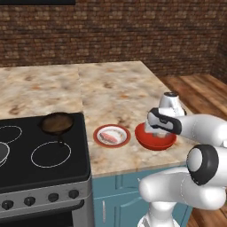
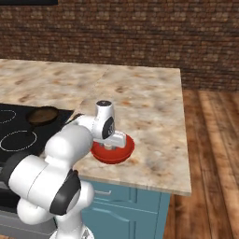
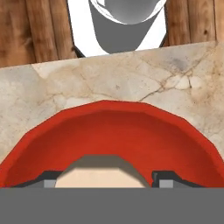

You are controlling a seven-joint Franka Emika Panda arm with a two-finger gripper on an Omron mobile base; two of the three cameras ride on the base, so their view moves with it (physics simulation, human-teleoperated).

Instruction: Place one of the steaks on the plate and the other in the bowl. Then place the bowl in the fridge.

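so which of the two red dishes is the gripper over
The bowl, the deeper all-red dish nearer the counter's right end. The gripper hangs right above it. The plate, with its whitish centre, holds a steak.

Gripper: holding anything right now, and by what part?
Cannot tell. The gripper sits low inside the bowl; a pale shape lies between its fingertips, but no grasp is visible.

I see the plate, whitish with a red rim, flat on the counter at lower centre of the left base view, one pink steak lying on it. Just right of it sits the glossy red bowl, upright near the counter's front edge.
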